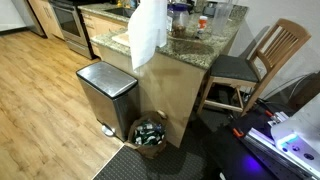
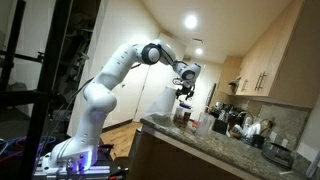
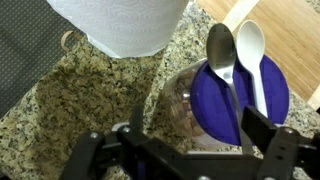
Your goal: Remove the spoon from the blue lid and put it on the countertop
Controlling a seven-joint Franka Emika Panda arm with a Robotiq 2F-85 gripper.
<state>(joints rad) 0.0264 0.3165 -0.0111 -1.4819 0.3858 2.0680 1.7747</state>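
Clearly, we held the end effector (image 3: pixel 185 152) open and empty over the blue lid (image 3: pixel 210 108), the metal spoon (image 3: pixel 221 55) lying ahead, slightly right, handle running back toward us

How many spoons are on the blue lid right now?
2. A metal spoon lies across the blue lid, and a white spoon lies beside it, both bowls overhanging the rim. None appear hidden in the wrist view.

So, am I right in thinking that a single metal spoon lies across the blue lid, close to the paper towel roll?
Not quite: the wrist view shows two spoons lying across the blue lid, the metal spoon and a white spoon beside it. The lid is indeed close to the paper towel roll.
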